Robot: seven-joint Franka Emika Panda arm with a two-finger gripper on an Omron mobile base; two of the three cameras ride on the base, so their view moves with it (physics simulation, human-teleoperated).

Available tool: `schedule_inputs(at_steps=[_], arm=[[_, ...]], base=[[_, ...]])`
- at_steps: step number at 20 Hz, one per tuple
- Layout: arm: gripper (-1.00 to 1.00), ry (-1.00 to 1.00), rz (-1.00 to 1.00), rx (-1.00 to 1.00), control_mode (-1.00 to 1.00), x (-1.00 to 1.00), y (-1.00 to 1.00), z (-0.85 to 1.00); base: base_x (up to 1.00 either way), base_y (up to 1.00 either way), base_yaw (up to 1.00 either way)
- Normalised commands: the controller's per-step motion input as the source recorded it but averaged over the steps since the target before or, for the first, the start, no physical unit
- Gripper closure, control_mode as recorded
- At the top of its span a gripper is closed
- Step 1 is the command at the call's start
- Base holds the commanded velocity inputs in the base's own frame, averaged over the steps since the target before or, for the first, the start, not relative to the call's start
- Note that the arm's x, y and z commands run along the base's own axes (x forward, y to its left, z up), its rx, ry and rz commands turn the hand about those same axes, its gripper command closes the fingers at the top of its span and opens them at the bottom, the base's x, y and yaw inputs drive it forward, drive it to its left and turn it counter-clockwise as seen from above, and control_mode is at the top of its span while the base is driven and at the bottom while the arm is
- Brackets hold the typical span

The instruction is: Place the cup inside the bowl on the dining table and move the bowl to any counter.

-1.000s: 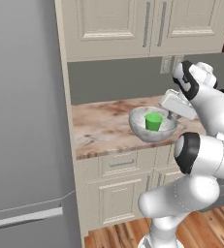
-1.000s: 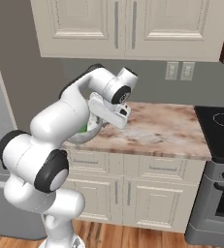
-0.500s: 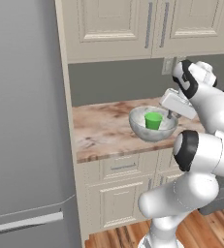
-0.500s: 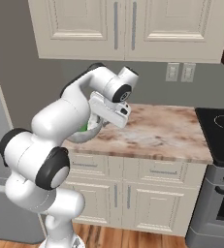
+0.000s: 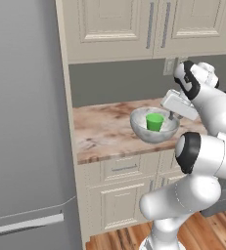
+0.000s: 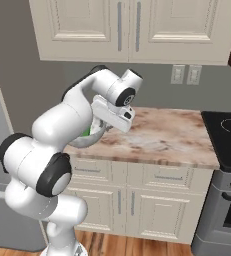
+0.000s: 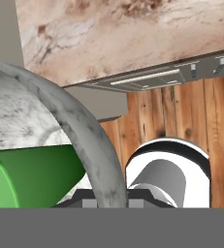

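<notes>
- The cup (image 5: 155, 121) was seen upright inside the bowl (image 5: 143, 131), its long axis vertical and its mouth pointed up.
- The bowl was held in front of the counter (image 5: 102, 134), mouth up, its rim at 3 o'clock clamped between the closed fingers of the gripper (image 5: 172, 116).
- In the hand view, the bowl's rim (image 7: 79, 131) was shown pinched at the fingertips.
- Cream upper cabinets (image 5: 139, 27), a grey fridge (image 5: 24, 122), a stove (image 6: 227, 145) and a wooden floor (image 7: 181, 111) were pictured around the marble top.
</notes>
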Motion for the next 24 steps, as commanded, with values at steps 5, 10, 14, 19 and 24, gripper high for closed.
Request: schedule_inputs(at_steps=[5, 10, 14, 19, 24], arm=[[1.00, 0.00, 0.00, 0.00, 1.00, 0.00, 0.00, 0.00], [1.00, 0.00, 0.00, 0.00, 1.00, 0.00, 0.00, 0.00], [1.00, 0.00, 0.00, 0.00, 1.00, 0.00, 0.00, 0.00], [1.00, 0.00, 0.00, 0.00, 1.00, 0.00, 0.00, 0.00], [1.00, 0.01, 0.00, 0.00, -1.00, 0.00, 0.00, 0.00]], base=[[0.00, 0.00, 0.00], [0.00, 0.00, 0.00], [0.00, 0.00, 0.00], [0.00, 0.00, 0.00], [0.00, 0.00, 0.00]])
